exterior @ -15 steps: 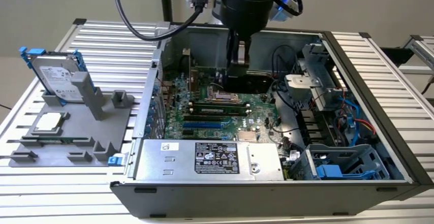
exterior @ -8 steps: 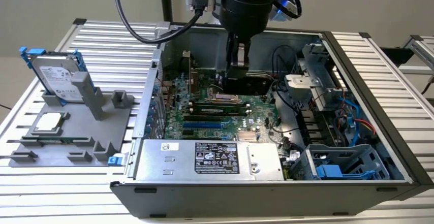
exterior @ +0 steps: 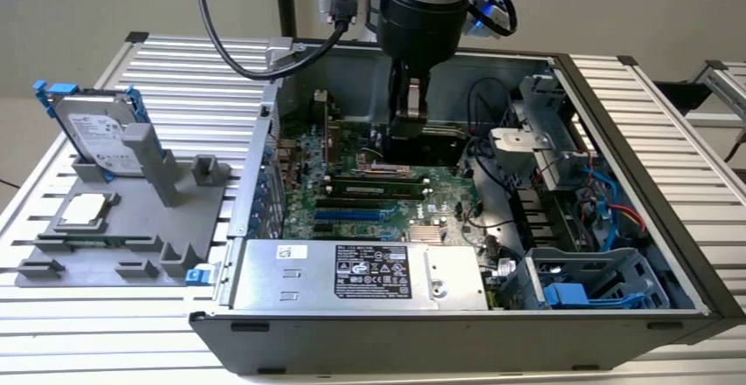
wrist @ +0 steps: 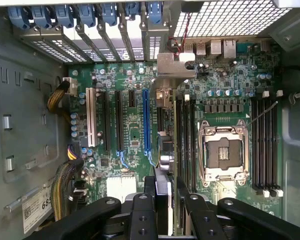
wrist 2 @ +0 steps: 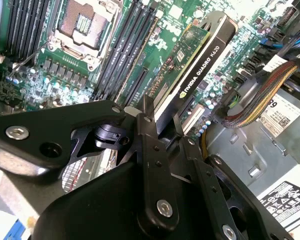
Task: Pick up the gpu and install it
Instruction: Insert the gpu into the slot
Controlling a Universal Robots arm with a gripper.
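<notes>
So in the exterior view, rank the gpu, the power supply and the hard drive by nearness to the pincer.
1. gpu, held in the pincer above the motherboard.
2. power supply, along the case's near edge.
3. hard drive, upright on the grey rack outside the case, exterior view's left.

The computer case [exterior: 466, 333] lies to the exterior view's right of the parts holder [exterior: 128, 228].
</notes>
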